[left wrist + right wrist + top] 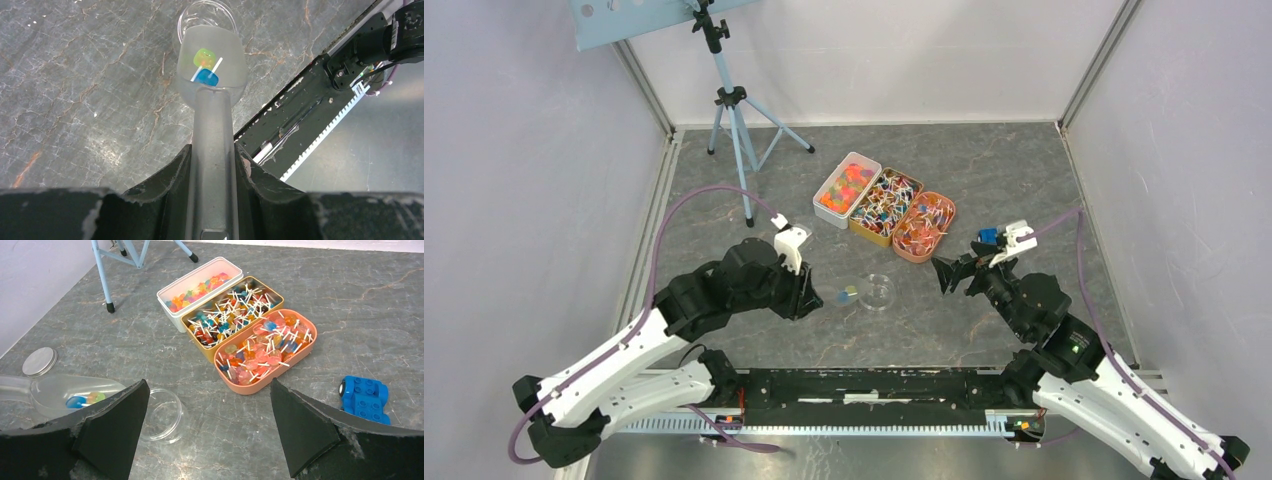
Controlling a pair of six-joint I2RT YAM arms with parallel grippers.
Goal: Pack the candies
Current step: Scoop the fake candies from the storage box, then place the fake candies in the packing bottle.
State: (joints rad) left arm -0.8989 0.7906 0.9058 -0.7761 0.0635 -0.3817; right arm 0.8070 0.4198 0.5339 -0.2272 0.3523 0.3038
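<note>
Handle of scoop (212,125) clamped in left fingers (187,160), long axis straight out from wrist; 2 candies (205,67) in its bowl, dish (197,17) just ahead of tip. Wide, empty right fingers (300,425) farther from dish. 3 full trays (197,344) beyond on bench (984,170).

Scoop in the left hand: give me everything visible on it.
The scoop is frosted translucent plastic: a rounded bowl on a long flat handle. The left hand clamps the handle, bowl pointing away. Two candies lie in the bowl, one blue, one yellow-green. Its tip overlaps the clear jar; contact cannot be told.
</note>
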